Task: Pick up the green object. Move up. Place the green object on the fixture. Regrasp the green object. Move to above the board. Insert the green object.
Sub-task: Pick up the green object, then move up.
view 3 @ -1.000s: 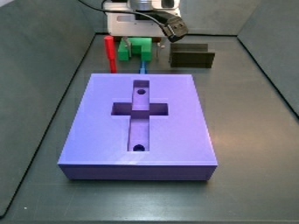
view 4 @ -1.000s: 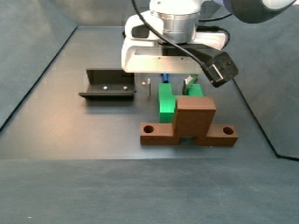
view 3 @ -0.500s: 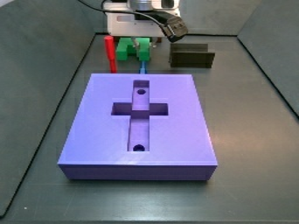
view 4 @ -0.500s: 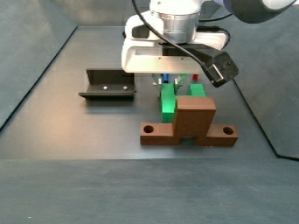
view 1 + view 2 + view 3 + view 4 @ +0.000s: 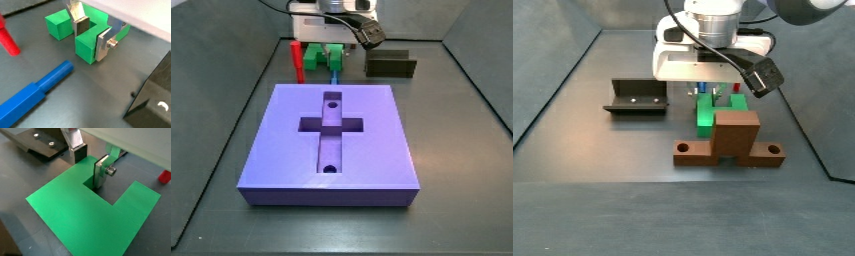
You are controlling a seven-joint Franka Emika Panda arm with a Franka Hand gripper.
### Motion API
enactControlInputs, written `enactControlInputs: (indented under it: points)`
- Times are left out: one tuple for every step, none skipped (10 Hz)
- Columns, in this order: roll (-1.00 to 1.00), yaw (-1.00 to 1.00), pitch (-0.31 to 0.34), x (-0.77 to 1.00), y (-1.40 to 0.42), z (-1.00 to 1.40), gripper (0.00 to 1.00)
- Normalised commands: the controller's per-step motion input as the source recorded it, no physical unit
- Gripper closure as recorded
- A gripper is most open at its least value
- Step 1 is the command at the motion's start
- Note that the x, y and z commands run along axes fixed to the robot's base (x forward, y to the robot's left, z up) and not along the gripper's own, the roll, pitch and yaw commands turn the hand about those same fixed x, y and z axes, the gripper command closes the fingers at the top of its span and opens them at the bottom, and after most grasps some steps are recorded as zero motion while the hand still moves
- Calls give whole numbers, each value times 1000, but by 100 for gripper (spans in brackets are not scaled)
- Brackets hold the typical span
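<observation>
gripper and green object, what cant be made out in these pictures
- Whether the gripper pads press the green object or merely straddle one arm of it: neither side view settles it.
- In a side view the brown stand hides the green object's lower part.
- In a side view the arm's head covers the green object's top.
- The blue peg is cut off by the picture's edge.

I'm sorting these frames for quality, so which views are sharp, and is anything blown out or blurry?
In both wrist views a pale edge is light but not blown out, and the green object looms large, soft at its near edge. In both side views focus is even; the board shows mild sheen, and the claw sits shadowed under the arm.
</observation>
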Motion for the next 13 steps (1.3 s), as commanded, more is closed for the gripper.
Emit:
enactControlInputs:
  points:
    - [0, 0, 0, 0, 0, 0, 100]
    - [0, 0, 0, 0, 0, 0, 100]
    - [0, 0, 0, 0, 0, 0, 100]
    - [0, 0, 0, 0, 0, 0, 100]
    - [0, 0, 0, 0, 0, 0, 100]
    - [0, 0, 0, 0, 0, 0, 100]
    - [0, 0, 0, 0, 0, 0, 100]
    - [0, 0, 0, 0, 0, 0, 100]
    - [0, 0, 0, 0, 0, 0, 100]
    - [0, 0, 0, 0, 0, 833, 100]
    - [3, -47, 10, 18, -61, 777, 100]
    - [39, -46, 0, -4, -37, 443, 100]
    - [59, -35, -8, 1, -18, 248, 100]
